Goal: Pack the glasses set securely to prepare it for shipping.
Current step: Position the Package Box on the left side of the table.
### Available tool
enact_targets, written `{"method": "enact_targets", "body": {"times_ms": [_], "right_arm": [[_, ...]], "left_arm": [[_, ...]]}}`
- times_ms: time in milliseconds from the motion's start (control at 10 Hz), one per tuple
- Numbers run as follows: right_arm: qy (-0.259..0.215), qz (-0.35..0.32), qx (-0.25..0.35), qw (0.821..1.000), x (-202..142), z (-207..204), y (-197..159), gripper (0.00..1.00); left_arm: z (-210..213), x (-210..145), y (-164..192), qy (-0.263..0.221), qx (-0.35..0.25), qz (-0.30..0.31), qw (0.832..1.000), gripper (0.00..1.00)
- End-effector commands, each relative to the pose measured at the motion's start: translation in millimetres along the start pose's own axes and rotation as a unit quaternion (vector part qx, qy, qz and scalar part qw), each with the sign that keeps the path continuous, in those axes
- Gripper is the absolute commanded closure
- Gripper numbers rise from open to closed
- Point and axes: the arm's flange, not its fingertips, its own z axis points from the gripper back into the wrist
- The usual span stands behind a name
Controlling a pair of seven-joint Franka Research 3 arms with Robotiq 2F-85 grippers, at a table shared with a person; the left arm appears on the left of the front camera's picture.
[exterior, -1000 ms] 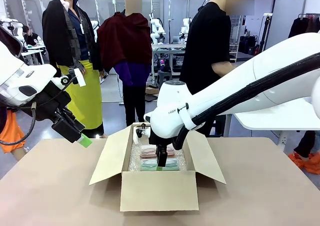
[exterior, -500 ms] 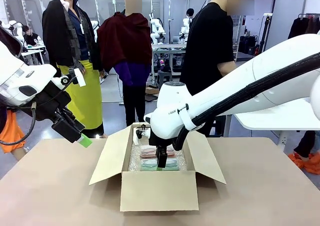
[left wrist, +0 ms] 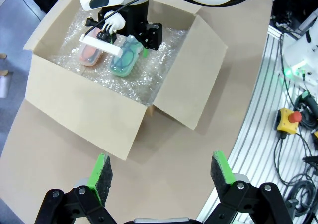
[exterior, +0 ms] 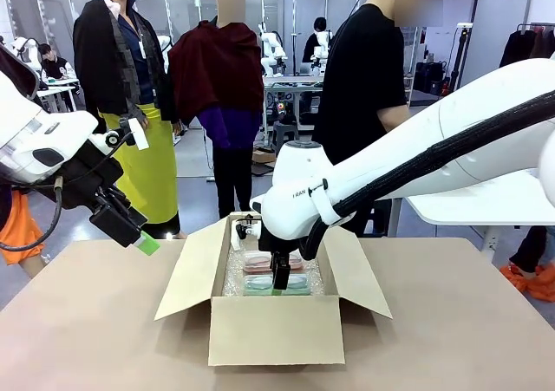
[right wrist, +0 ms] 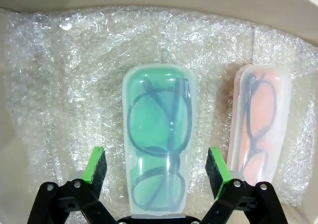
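Observation:
The mint green glasses case [right wrist: 159, 134] and the pink glasses case [right wrist: 258, 129] lie side by side on bubble wrap [right wrist: 64, 75] inside the open cardboard box [exterior: 273, 330]. Each holds dark-framed glasses. My right gripper [right wrist: 155, 167] is down in the box, open, with a green pad on either side of the near end of the mint green case [exterior: 260, 283]; small gaps show between pads and case. From the front, the pink case [exterior: 258, 259] lies behind it. My left gripper [left wrist: 161, 170] hangs open and empty above the table, left of the box [left wrist: 84, 114].
The box flaps [exterior: 186, 270] stand spread outward on all sides. A person in black stands at the far side of the table [exterior: 451, 339]. A metal rail with cables and a yellow stop button [left wrist: 287, 122] runs along the table edge.

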Motion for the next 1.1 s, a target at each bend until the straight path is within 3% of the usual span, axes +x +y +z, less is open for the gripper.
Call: {"method": "enact_targets", "body": {"times_ms": [0,200,300,500,1000], "right_arm": [[-0.002,0.004,-0.004,1.000,1,0,1,0.00],[0.000,0.000,0.000,1.000,0,0,0,0.00],[0.012,-0.004,-0.023,1.000,-1,34,8,0.00],[0.014,-0.039,-0.033,0.999,-11,93,20,0.00],[-0.052,-0.126,-0.051,0.989,-74,193,53,0.00]], "left_arm": [[2,0,-2,0.004,-0.003,0.008,1.000,0.00],[2,0,-2,0.004,-0.003,0.008,1.000,0.00],[0,0,0,0.000,0.000,0.000,1.000,0.00],[-2,5,25,-0.012,-0.007,0.068,0.998,0.00],[-2,1,62,-0.044,-0.008,0.162,0.986,0.00]]}}
